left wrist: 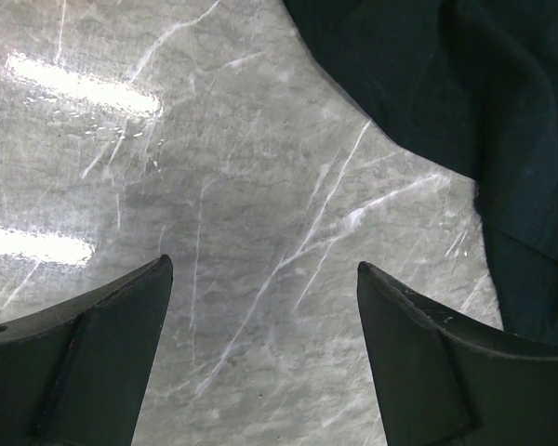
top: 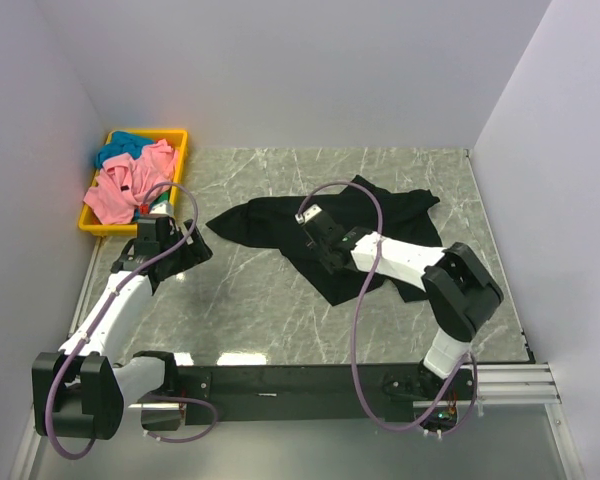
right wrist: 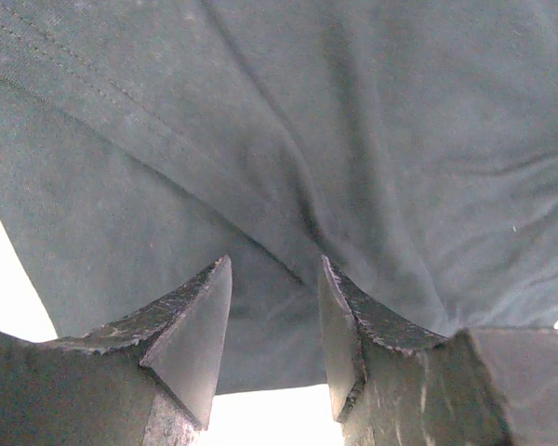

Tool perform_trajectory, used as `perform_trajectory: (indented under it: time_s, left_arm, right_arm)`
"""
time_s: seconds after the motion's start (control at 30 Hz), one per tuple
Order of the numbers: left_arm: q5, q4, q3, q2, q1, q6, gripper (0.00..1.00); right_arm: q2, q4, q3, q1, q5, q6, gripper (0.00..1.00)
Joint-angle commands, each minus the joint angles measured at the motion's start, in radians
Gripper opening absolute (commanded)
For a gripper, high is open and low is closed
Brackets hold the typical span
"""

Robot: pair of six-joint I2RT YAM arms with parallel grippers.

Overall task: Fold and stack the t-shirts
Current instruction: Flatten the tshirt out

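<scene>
The black t-shirt [top: 365,215] lies crumpled and spread across the middle of the marble table. My right gripper [top: 312,222] is moving just above its middle. In the right wrist view the gripper [right wrist: 275,260] is open a narrow way, with a fold of the black t-shirt [right wrist: 353,139] running down between its fingertips. My left gripper [top: 185,245] sits by the shirt's left end. Its wrist view shows the gripper [left wrist: 263,268] wide open over bare marble, the black t-shirt [left wrist: 446,84] lying up and to the right. The pink t-shirt [top: 130,185] and the teal t-shirt [top: 125,145] are heaped in a bin.
A yellow bin [top: 180,135] stands at the table's back left corner, close behind the left gripper. White walls close the table at the left, back and right. A black rail [top: 300,378] carrying the arm bases runs along the near edge.
</scene>
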Motion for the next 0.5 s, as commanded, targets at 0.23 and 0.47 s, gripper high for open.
perform_trajectory:
  time_s: [0.23, 0.47]
  left_arm:
    - [0.016, 0.032, 0.003, 0.002, 0.001, 0.031, 0.86]
    - [0.017, 0.032, 0.003, -0.001, 0.001, 0.031, 0.86]
  right_arm:
    - [0.091, 0.006, 0.058, 0.0, -0.035, -0.08, 0.5]
    - [0.138, 0.039, 0.061, -0.001, 0.008, -0.097, 0.49]
